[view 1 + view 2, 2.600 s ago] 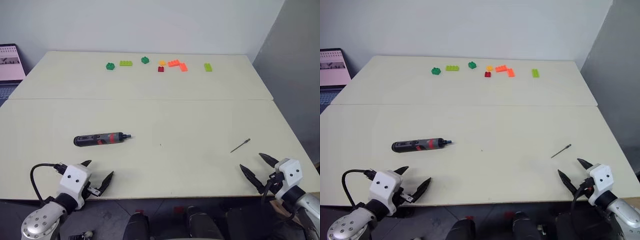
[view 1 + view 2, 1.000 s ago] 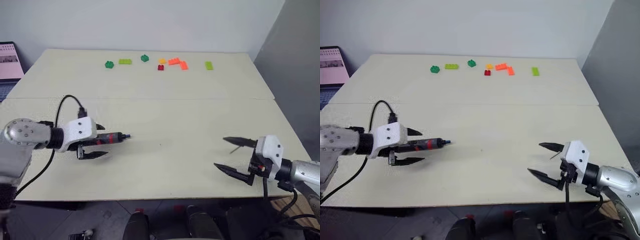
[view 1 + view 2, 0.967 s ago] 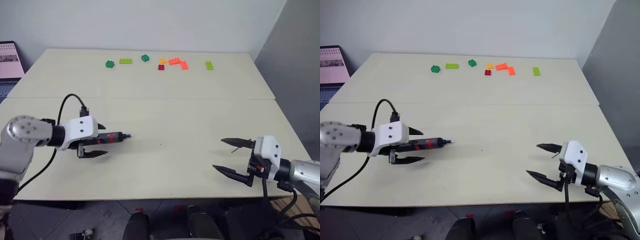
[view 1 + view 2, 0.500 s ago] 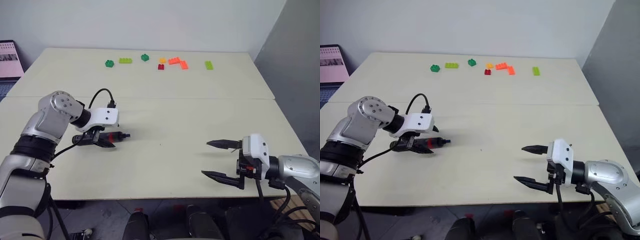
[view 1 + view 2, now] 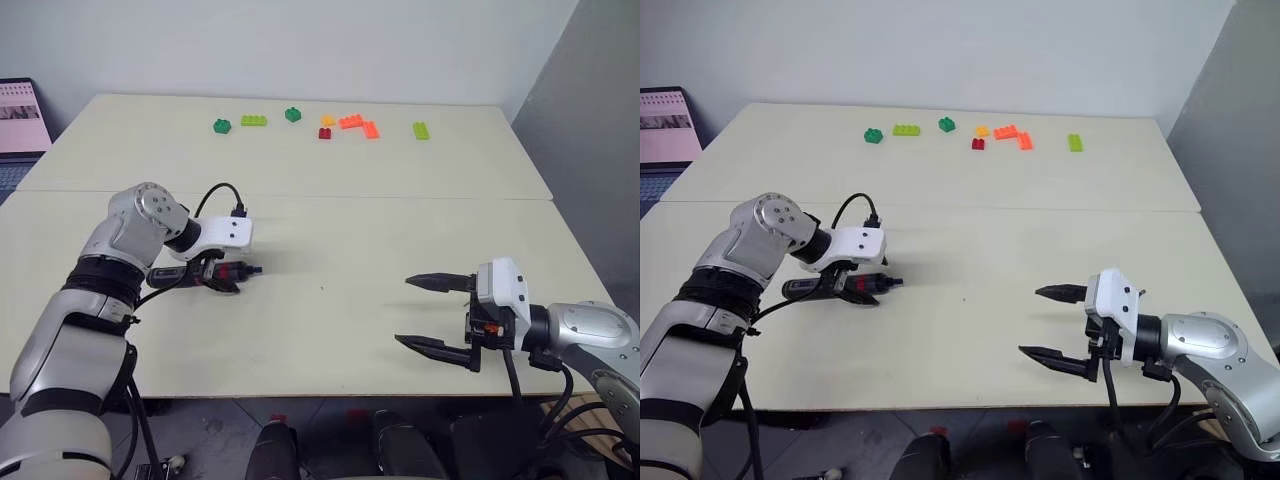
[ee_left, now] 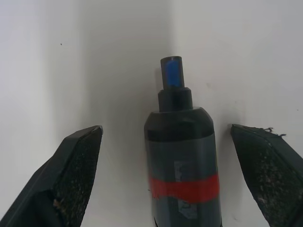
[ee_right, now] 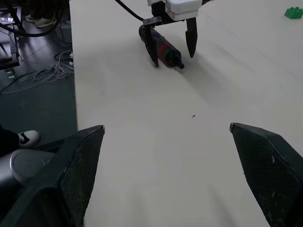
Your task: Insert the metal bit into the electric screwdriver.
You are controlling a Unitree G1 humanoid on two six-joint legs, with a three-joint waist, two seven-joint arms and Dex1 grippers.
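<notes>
Left eye view: my left gripper point(image 5: 212, 280) points steeply down, fingers spread either side of the electric screwdriver point(image 5: 205, 274), not clamped.
Screwdriver lies flat on the cream tabletop point(image 5: 330, 220), tip toward centre. My right gripper point(image 5: 432, 312) hovers level near the front edge, fingers spread, empty. Toy bricks point(image 5: 349, 124) line the far edge; grey wall behind; can't spot the metal bit.

Green, orange and red toy bricks point(image 5: 343, 124) lie scattered along the table's point(image 5: 400, 180) far edge; what looks like a laptop point(image 5: 20, 125) sits beside it.
</notes>
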